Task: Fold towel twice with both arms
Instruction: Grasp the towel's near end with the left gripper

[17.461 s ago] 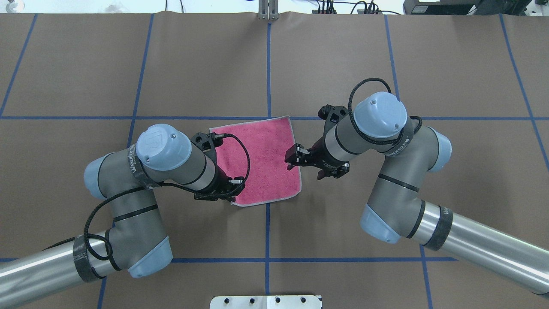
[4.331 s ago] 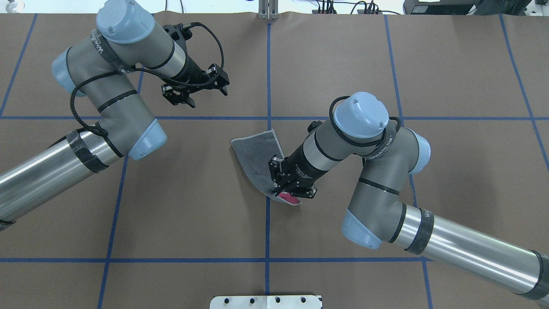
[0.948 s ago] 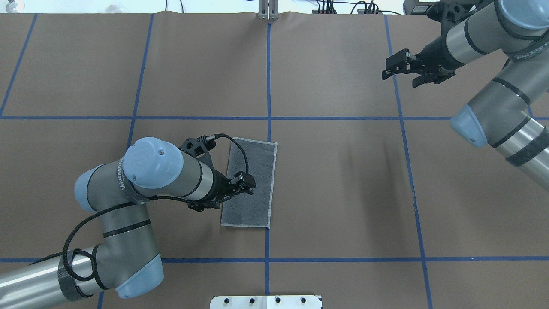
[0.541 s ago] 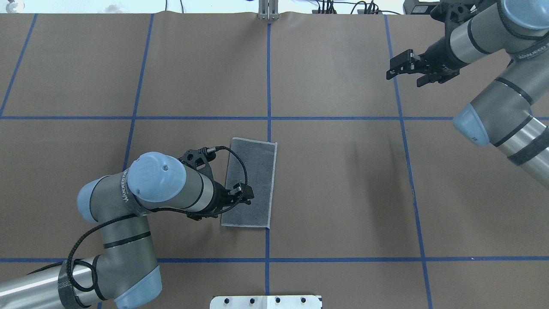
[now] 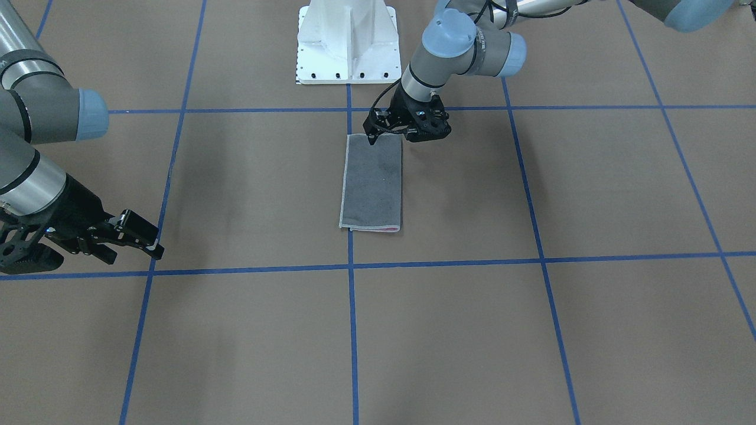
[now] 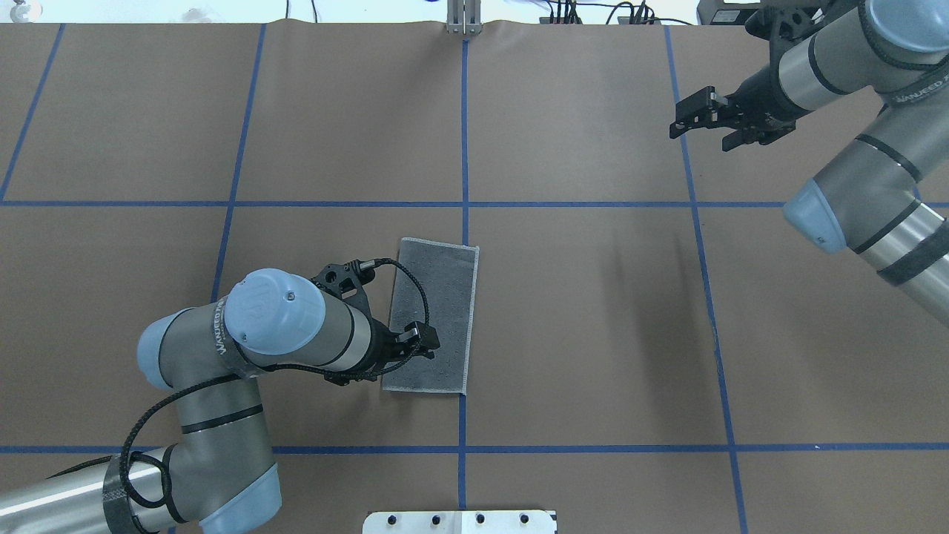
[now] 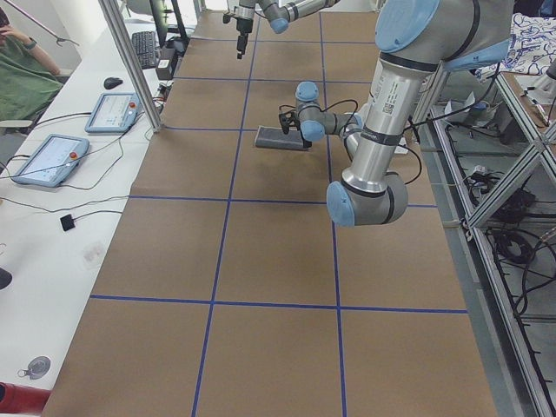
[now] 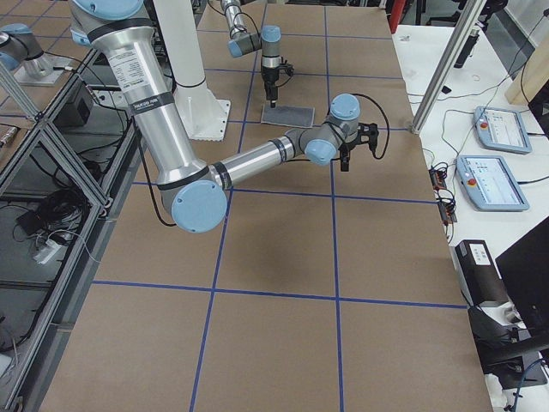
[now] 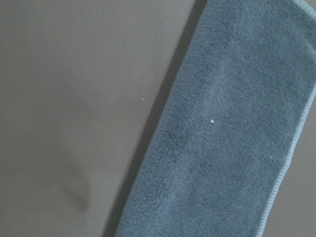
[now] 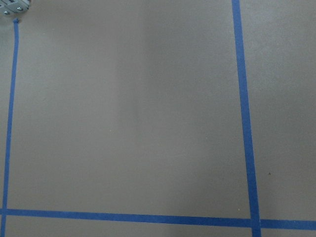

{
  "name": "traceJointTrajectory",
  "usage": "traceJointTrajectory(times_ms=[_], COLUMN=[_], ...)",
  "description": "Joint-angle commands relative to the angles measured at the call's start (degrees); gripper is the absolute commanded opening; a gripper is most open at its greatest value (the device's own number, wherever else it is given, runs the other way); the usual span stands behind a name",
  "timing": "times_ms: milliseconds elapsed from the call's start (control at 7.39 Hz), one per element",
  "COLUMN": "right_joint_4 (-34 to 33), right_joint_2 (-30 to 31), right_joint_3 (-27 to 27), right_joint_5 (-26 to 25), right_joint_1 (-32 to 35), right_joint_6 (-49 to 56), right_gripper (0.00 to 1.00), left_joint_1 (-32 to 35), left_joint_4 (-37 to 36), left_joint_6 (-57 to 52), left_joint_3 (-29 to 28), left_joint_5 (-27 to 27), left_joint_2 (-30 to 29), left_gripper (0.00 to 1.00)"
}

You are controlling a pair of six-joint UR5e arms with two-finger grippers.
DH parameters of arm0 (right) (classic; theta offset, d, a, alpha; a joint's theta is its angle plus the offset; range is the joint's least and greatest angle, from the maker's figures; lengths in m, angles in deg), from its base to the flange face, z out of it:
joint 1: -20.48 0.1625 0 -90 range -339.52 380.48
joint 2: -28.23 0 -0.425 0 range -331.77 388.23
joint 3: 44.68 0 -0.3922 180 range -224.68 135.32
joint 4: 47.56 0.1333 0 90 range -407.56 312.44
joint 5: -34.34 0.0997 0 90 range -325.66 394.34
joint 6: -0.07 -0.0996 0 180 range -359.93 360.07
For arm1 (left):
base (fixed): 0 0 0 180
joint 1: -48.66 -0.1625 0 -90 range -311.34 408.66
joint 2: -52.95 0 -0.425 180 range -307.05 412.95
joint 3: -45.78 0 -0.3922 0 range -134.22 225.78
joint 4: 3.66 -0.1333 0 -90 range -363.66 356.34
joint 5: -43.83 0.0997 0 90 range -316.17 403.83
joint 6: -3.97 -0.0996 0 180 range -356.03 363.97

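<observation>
Folding stage: first fold done, second pending
Axis of towel (image 6: pixel 439 311): near-to-far from robot
left fingers (image 5: pixel 374 131): spread, empty, over near end
right fingers (image 5: pixel 140 230): spread, empty, well apart

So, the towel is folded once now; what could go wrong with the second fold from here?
1. The towel is two layers, with a pink edge peeking at its far end; the left gripper, over its near end, might pinch only the top layer and undo the first fold.
2. The right gripper sits far off, open; lifting with one gripper could skew the fold.
</observation>
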Motion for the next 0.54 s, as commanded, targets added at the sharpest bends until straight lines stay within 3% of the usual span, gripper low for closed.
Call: traceJointTrajectory(times_ms=[0, 406], right_joint_4=[0.0, 0.0], right_joint_2=[0.0, 0.0], right_joint_3=[0.1, 0.1], right_joint_5=[0.0, 0.0], right_joint_1=[0.0, 0.1], right_joint_6=[0.0, 0.0], right_gripper=[1.0, 1.0], left_joint_1=[-0.3, -0.3], left_joint_4=[0.0, 0.0], left_joint_6=[0.0, 0.0], left_joint_3=[-0.7, -1.1], left_joint_5=[0.0, 0.0], left_joint_2=[-0.1, -0.1], left_gripper=[0.95, 0.91])
